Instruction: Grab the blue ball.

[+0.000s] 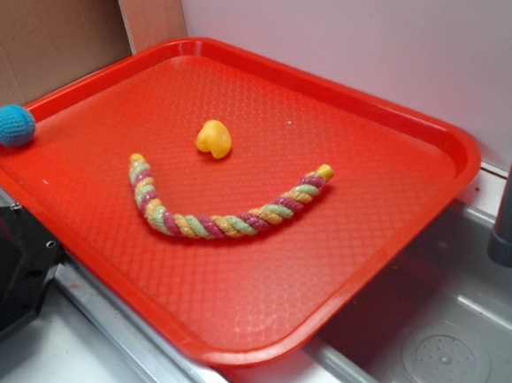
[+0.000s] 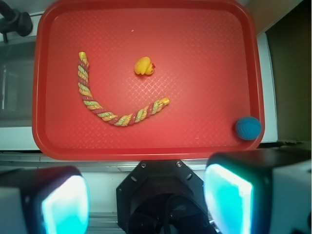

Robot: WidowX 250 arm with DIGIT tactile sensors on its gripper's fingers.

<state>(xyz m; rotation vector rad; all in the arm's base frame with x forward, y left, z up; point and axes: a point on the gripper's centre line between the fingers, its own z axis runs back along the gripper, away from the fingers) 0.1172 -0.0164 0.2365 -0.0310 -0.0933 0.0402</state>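
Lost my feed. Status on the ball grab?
Gripper open, empty, above the tray's near edge. Blue ball against red tray corner rim, untouched. Rope toy, yellow toy well clear.

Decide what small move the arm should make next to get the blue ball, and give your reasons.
Probably swing the end effector toward the blue ball before lowering. Its fingers are open and hang outside the red tray, while the ball sits in the tray's corner against the rim, well away from the yellow toy and rope.
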